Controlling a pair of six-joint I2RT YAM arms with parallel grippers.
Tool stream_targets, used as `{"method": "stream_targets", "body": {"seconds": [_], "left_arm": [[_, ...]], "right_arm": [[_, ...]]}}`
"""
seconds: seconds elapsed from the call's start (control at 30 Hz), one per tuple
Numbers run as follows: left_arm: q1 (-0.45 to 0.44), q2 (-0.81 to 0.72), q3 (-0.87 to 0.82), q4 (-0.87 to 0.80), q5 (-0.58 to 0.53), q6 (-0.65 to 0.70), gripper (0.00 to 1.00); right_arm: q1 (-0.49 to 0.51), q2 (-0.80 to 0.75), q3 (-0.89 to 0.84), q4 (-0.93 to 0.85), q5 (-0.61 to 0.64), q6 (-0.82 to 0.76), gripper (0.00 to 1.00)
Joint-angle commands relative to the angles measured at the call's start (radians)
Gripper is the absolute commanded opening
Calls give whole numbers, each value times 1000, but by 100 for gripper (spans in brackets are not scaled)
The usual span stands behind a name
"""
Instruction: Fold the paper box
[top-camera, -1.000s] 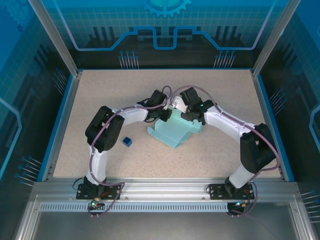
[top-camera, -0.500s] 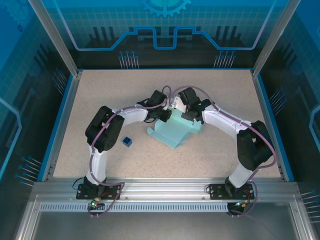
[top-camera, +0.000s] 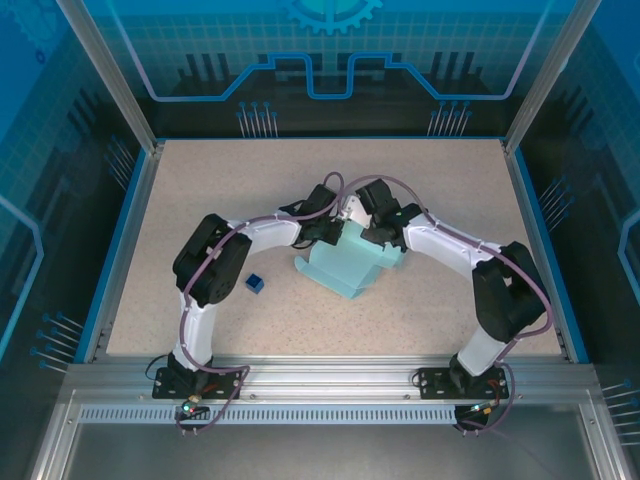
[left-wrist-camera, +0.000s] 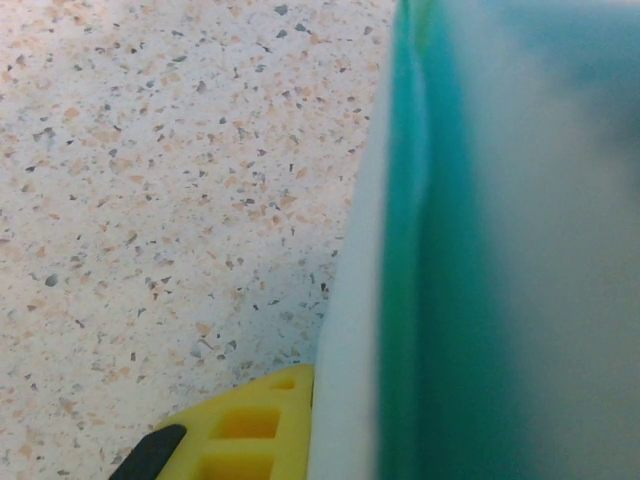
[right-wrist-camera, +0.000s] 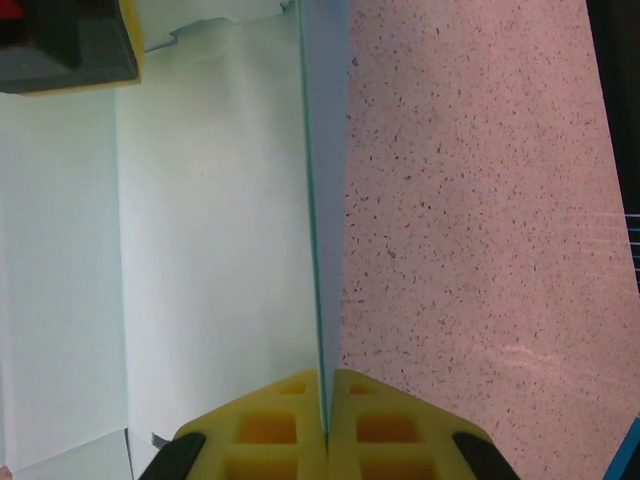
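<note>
Right gripper is now clamping. Its two yellow pads, standing partly apart a second ago, are pressing together on the thin edge of an upright wall of the paper box. Left gripper is holding as it was, jaws nearly together. In its wrist view one yellow finger is lying flat against a raised card wall, while the other finger is hiding behind the card. I am judging that it is pinching that wall, though the far side is not showing.

Going from the biggest thing down, the speckled table is carrying the box near its middle, a little toward the far side, between the two wrists. The box is sitting half formed and is not shifting from where it sat a second ago. A broad pale blue panel is lying flat and reaching toward the near edge, while the far walls are standing up where the arms are meeting. In the right wrist view the gripped wall is running straight up from the pads, with the pale floor panel to its left and bare table to its right. Well apart to the left of the box, a tiny dark blue cube is resting untouched.

With both sides now held, the fold is looking ready to proceed. The next move is probably calling for the left gripper to open and let go of its wall, since thin card under a tight pinch is likely to crease.
</note>
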Motion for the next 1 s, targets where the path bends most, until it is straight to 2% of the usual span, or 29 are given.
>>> {"method": "stream_targets", "body": {"seconds": [0.0,0.17,0.3,0.4,0.67,0.83,0.97], "left_arm": [[31,13,-7,16,-152,-97,10],[33,-25,-51,114,-14,-53,19],[43,-65,-86,163,73,-27,31],[54,-90,-96,173,132,-9,40],[76,-128,-96,178,259,39,54],[79,-121,-82,172,262,56,57],[86,-100,-52,151,242,69,51]], "right_arm": [[22,-61,-35,-41,-44,46,0],[11,-53,-31,-33,-23,57,0],[1,-58,-25,-30,-30,62,0],[-3,-59,-22,-34,-32,55,0],[-7,-59,-20,-38,-40,48,0],[-7,-63,-15,-41,-46,42,0],[-6,-71,-17,-41,-50,36,0]]}}
